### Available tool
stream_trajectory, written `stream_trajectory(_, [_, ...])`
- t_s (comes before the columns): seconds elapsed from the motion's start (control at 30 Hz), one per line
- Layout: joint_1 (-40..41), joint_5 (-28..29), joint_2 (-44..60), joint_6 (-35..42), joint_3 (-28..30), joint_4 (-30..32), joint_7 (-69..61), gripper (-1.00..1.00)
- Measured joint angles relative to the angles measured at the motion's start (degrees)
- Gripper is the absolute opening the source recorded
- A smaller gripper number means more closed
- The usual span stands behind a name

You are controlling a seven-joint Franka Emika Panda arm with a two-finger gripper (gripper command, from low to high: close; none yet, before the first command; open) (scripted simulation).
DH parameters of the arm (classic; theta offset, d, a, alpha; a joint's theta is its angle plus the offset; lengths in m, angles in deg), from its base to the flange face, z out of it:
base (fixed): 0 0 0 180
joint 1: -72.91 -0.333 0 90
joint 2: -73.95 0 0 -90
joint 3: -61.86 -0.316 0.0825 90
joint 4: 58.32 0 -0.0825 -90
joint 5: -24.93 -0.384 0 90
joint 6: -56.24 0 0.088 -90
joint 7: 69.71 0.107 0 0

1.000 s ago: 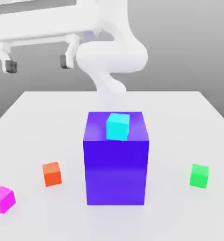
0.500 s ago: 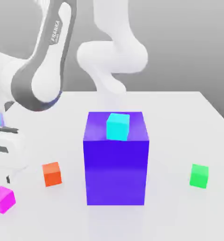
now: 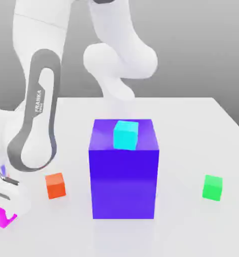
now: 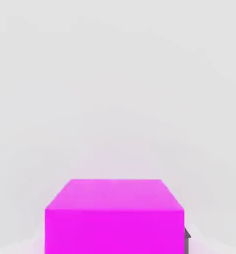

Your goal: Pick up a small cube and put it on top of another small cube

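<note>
**Pinching the magenta cube at the lower left of the table**

I am reaching down to the lower left of the exterior view, where my gripper [image 3: 2, 208] is sitting low over the white table [image 3: 192, 130]. The small magenta-pink cube [image 3: 0, 216] is lying there at the frame's lower left edge, partly hidden behind my white hand. In the hand view the same cube [image 4: 114, 216] is filling the lower middle of the frame, square to the camera, with a dark sliver of one fingertip [image 4: 187, 237] showing just beside its lower right edge. My fingers are pressed in against the cube's sides, so I am judging that I am pinching it, though it is not yet lifted off the table.

Other things are standing around. An orange cube [image 3: 55, 184] is resting near my hand, to the right of it in the exterior view. A large blue-purple block [image 3: 124, 170] is standing at the centre, with a cyan cube [image 3: 126, 134] on its top. A green cube [image 3: 212, 187] is sitting well apart at the right.

To do this step well, I am thinking I should keep the squeeze firm and even on opposite flat faces, lift straight up before travelling sideways, and rise high enough to pass clear of the orange cube and the tall block. A tilted or off-centre hold could let the cube twist or slip.
</note>
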Motion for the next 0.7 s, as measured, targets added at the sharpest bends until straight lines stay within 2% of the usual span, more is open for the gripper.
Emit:
stream_trajectory(0.07, [-2.0,3.4,-4.0,2.8,2.7,1.1,2.6,-1.00])
stream_trajectory(0.13, [-4.7,6.0,-5.2,4.1,2.4,0.6,3.4,-1.00])
stream_trajectory(0.4, [-17.7,11.6,-10.3,4.7,-8.4,3.8,1.7,-1.00])
stream_trajectory(0.63, [-28.5,16.1,-17.5,4.5,-18.6,10.4,0.1,-1.00])
stream_trajectory(0.7, [-34.2,17.3,-20.2,4.5,-22.2,12.9,-0.5,-1.00])
